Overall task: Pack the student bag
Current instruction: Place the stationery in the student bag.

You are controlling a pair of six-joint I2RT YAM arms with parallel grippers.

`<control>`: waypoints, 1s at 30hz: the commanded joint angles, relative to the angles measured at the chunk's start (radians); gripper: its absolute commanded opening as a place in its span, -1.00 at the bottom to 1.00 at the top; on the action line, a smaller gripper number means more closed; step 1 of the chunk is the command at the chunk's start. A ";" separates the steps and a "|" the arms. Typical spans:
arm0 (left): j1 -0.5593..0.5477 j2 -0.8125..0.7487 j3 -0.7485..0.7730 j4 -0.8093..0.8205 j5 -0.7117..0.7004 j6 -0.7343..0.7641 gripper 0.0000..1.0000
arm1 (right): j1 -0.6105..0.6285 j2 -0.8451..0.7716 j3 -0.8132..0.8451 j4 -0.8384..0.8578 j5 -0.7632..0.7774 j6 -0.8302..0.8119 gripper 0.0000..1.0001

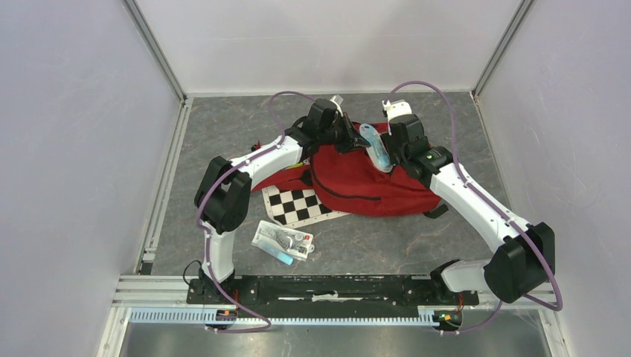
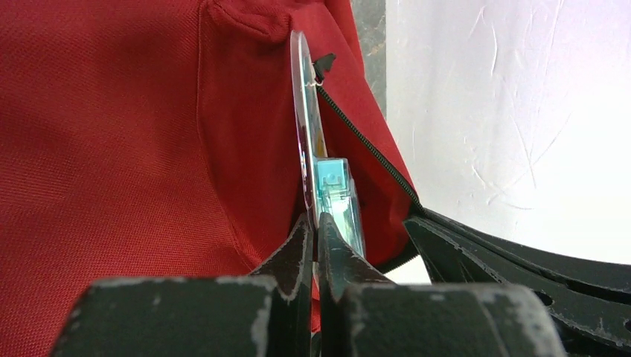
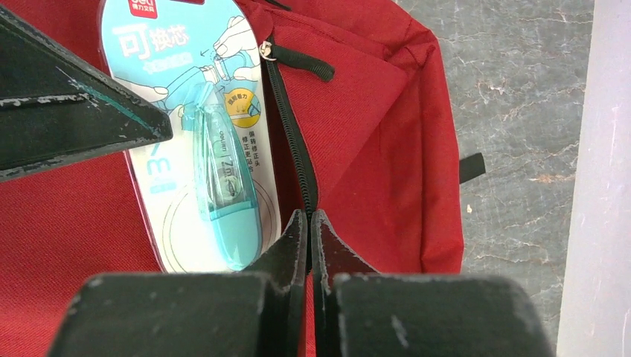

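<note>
The student bag (image 1: 357,186), a big red backpack, lies in the middle of the table between both arms. My left gripper (image 2: 315,223) is shut on the edge of a blister card with a turquoise correction tape (image 2: 332,190), holding it upright over the bag's top near the black zipper (image 2: 372,152). In the right wrist view the correction tape card (image 3: 201,141) lies against the red fabric, left of the zipper (image 3: 290,134). My right gripper (image 3: 309,216) is shut on the bag at its zipper edge. From above, the left gripper (image 1: 359,137) and right gripper (image 1: 392,152) flank the card (image 1: 374,147).
A black-and-white chequered board (image 1: 298,204) sticks out from under the bag's near left side. A clear packet of small items (image 1: 283,239) lies nearer the arm bases. A black strap end (image 1: 435,210) pokes out at the bag's right. White walls enclose the table.
</note>
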 commanded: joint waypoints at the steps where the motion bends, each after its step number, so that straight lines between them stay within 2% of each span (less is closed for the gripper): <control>1: -0.012 0.004 0.015 -0.008 -0.032 0.053 -0.96 | -0.006 -0.048 0.002 0.057 0.011 0.028 -1.00; 11: -0.056 0.037 0.045 -0.100 0.015 0.044 -0.96 | -0.015 0.000 0.014 0.127 0.033 0.041 -1.00; 18: -0.075 0.077 0.049 -0.098 0.076 0.010 -0.96 | -0.018 0.041 0.045 0.168 0.001 0.068 -1.00; 25: -0.091 0.124 0.048 0.023 0.104 -0.051 -0.96 | -0.018 0.030 0.014 0.187 -0.040 0.091 -1.00; 30: -0.099 0.190 0.125 0.041 0.097 -0.076 -0.96 | -0.018 0.005 -0.009 0.189 -0.040 0.093 -1.00</control>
